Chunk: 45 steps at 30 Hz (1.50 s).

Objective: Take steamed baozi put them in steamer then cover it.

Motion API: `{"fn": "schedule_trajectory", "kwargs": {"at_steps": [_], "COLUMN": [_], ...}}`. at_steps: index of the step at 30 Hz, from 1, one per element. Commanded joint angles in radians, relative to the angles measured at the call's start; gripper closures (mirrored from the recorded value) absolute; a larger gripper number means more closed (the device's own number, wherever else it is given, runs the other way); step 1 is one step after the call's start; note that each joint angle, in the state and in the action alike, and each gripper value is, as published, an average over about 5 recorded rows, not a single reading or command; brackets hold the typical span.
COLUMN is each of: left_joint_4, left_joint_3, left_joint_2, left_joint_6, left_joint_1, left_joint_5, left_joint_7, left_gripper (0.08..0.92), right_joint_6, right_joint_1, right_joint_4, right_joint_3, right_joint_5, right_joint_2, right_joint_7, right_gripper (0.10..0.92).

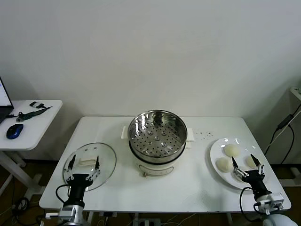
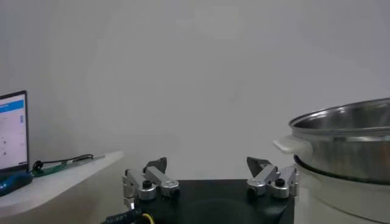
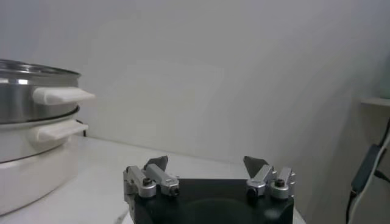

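Note:
The steamer [image 1: 157, 136] stands open at the table's middle, a shiny steel pot with a perforated tray on a white base. It also shows in the left wrist view [image 2: 347, 131] and in the right wrist view [image 3: 30, 100]. The glass cover [image 1: 107, 157] lies flat at the front left. My left gripper [image 1: 84, 163] is open and empty over it; it also shows in the left wrist view [image 2: 207, 164]. Three baozi [image 1: 231, 150] [image 1: 222, 164] [image 1: 251, 161] lie on a white plate [image 1: 214, 151] at the right; I see no fourth. My right gripper [image 1: 248, 165] is open and empty over the plate's front; it also shows in the right wrist view [image 3: 207, 162].
The white table [image 1: 197, 190] ends close in front of both grippers. A side table [image 1: 35, 123] at the far left holds a blue mouse [image 1: 14, 131] and a laptop [image 2: 12, 139]. A cable [image 1: 282, 127] hangs beside the table's right end.

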Motion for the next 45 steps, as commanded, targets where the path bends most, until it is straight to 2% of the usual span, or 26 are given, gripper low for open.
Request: {"fn": "schedule_trajectory", "kwargs": {"at_steps": [1, 5, 9, 14, 18, 23, 28, 41, 45], "left_joint_4": [0.000, 0.008, 0.017, 0.013, -0.010, -0.019, -0.018, 0.001, 0.005], "left_joint_3": [0.009, 0.019, 0.022, 0.018, 0.018, 0.016, 0.009, -0.017, -0.024], "left_joint_2": [0.015, 0.021, 0.023, 0.023, 0.011, -0.003, 0.000, 0.012, 0.011], "left_joint_6": [0.000, -0.001, 0.003, 0.015, 0.062, 0.084, 0.093, 0.104, 0.107], "left_joint_1": [0.008, 0.012, 0.017, 0.016, 0.011, -0.001, 0.002, -0.009, -0.015], "left_joint_5": [0.001, 0.002, 0.008, 0.005, -0.030, -0.035, -0.037, -0.039, -0.039], "left_joint_7": [-0.012, -0.041, -0.063, -0.063, -0.067, -0.075, -0.080, -0.087, -0.088], "left_gripper": [0.177, 0.177, 0.177, 0.177, 0.177, 0.177, 0.177, 0.177, 0.177], "right_joint_6": [-0.095, -0.179, -0.160, -0.063, -0.045, -0.013, 0.013, 0.074, 0.086], "right_joint_1": [0.076, 0.176, 0.347, 0.652, 0.922, 1.252, 1.421, 1.451, 1.442], "right_joint_4": [-0.029, -0.111, -0.232, -0.393, -0.488, -0.623, -0.761, -1.036, -1.075], "right_joint_3": [0.008, -0.059, -0.193, -0.483, -0.770, -1.141, -1.351, -1.395, -1.394], "right_joint_5": [-0.125, -0.173, -0.312, -0.463, -0.483, -0.485, -0.482, -0.548, -0.563], "right_joint_2": [-0.108, -0.300, -0.471, -0.564, -0.582, -0.544, -0.440, -0.192, -0.151], "right_joint_7": [-0.155, -0.411, -0.648, -0.767, -0.797, -0.818, -0.828, -0.823, -0.821], "right_gripper": [0.203, 0.203, 0.203, 0.203, 0.203, 0.203, 0.203, 0.203, 0.203]}}
